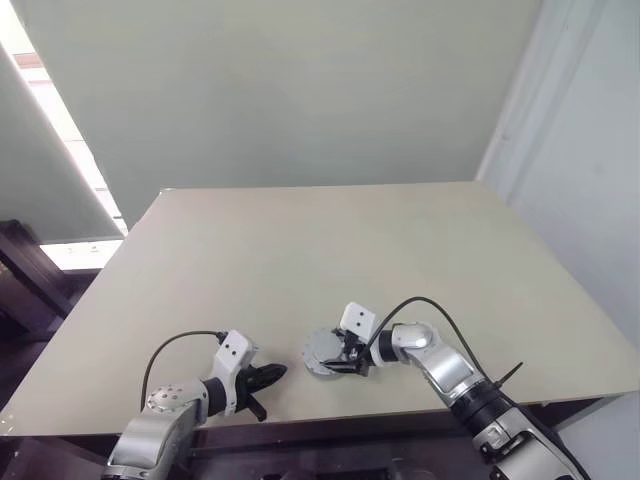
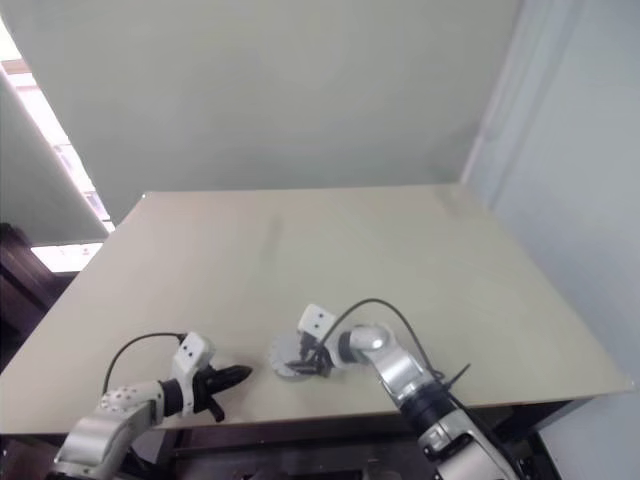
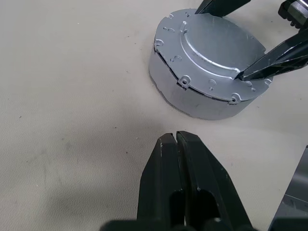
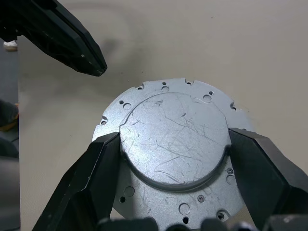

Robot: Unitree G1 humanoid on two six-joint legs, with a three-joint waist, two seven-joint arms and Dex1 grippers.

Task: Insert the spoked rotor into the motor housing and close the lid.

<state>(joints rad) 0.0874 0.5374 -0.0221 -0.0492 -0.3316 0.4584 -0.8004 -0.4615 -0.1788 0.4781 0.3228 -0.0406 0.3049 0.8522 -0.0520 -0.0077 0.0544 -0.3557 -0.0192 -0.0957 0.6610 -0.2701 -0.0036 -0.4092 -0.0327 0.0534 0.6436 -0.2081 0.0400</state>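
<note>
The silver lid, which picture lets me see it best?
The right wrist view: the lid faces the camera, scratches and rim holes plain, with the right tool on both sides of its raised middle. The left wrist view shows it slanted. The eye views show it tiny.

1. The bench (image 1: 300, 250) lies bare from its middle to the far edge.
2. Near the front edge, the silver motor (image 1: 322, 353) sits between the right tool (image 1: 345, 357) and the left tool (image 1: 270, 373).
</note>
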